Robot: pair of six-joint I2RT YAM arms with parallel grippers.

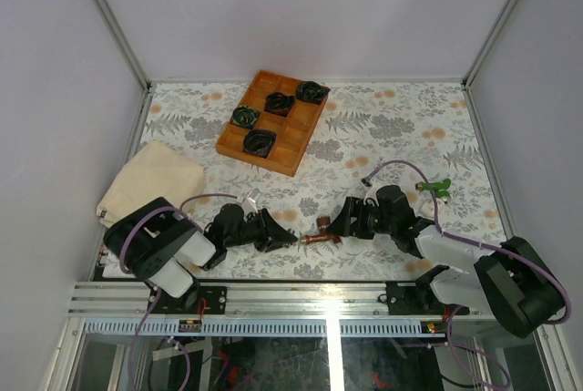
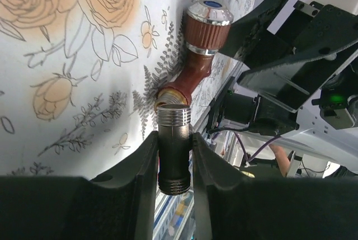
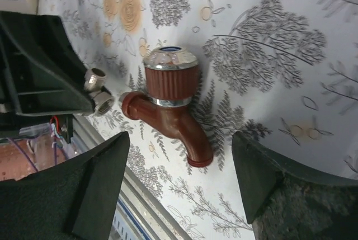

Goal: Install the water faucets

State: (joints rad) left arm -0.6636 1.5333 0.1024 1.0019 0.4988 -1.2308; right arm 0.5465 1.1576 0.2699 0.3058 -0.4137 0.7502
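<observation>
The dark red-brown faucet (image 1: pixel 321 233) lies on the floral table between both grippers. It also shows in the left wrist view (image 2: pixel 199 50) and the right wrist view (image 3: pixel 170 100). My left gripper (image 1: pixel 284 237) (image 2: pixel 174 139) is shut on a short threaded metal tube (image 2: pixel 174 156). The tube's silvery tip is close to the faucet's inlet end. My right gripper (image 1: pixel 346 221) (image 3: pixel 180 137) is open, with its jaws on either side of the faucet's spout and not touching it. The bright green faucet (image 1: pixel 435 188) lies at the right, behind the right arm.
A wooden tray (image 1: pixel 301 131) with several black-and-green coiled bundles stands at the back centre. A cream cloth (image 1: pixel 150 181) lies at the left. A small white piece (image 1: pixel 248 200) is part of the left gripper. The table's front rail (image 1: pixel 319 300) runs close below the faucet.
</observation>
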